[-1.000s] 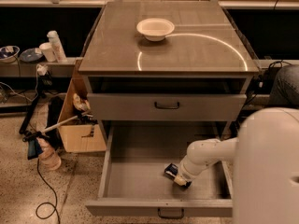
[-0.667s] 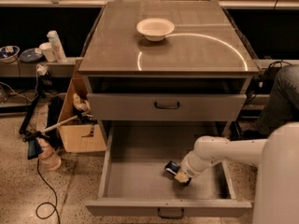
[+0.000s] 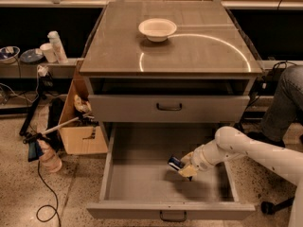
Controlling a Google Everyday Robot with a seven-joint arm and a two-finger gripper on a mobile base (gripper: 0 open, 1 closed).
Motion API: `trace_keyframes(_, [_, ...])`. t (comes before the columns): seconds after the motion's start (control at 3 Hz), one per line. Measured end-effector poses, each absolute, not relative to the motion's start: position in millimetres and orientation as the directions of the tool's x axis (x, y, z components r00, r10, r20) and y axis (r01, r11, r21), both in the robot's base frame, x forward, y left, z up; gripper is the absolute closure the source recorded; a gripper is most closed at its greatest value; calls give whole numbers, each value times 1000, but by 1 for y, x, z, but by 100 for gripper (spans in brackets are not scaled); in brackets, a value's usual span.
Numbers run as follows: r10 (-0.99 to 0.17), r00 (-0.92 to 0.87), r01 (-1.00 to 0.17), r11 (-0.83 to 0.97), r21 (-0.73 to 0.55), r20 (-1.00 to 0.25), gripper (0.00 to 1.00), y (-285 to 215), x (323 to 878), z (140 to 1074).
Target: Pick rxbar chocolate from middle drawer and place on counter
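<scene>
Item: middle drawer (image 3: 142, 183), nearest, pulled fully open, grey floor bare apart from a shadow. Item: gripper (image 3: 185, 168), over the drawer's right-centre, clamped on one end of the rxbar chocolate (image 3: 174, 163); bar sticks out to the left, tilted, and looks clear of the floor (shadow beneath it). Item: white arm (image 3: 246, 148), coming in from the right over the drawer's side wall. Behind: upper drawer (image 3: 142, 109), shut, black handle centred. Top: counter (image 3: 199, 56) w/ white arc line (image 3: 222, 39); white bowl (image 3: 157, 29) towards the back. Far right: a person's leg (image 3: 286, 103) in jeans. Risks, as judged: grip is near the bar's end, so it could pivot or slip out on the lift; upper drawer front overhangs the rear of the open one, so a straight-up lift too far back could knock bar or wrist; set-down should stay away from the bowl. Vs. 1 s earlier: bar sits higher in view, wrist has come up, robot's body has left the right foreground, uncovering the leg; bowl and drawers unchanged.
</scene>
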State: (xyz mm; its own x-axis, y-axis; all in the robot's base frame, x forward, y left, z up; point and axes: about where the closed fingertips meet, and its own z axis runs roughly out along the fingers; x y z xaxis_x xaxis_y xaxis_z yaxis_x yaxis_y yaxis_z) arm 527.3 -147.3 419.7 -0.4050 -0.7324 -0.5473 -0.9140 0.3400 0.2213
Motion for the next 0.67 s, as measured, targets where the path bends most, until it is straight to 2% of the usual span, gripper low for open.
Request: trace_keyframes(0.67, [-739,-389,-921,337,198,-551,100,-144,527,433])
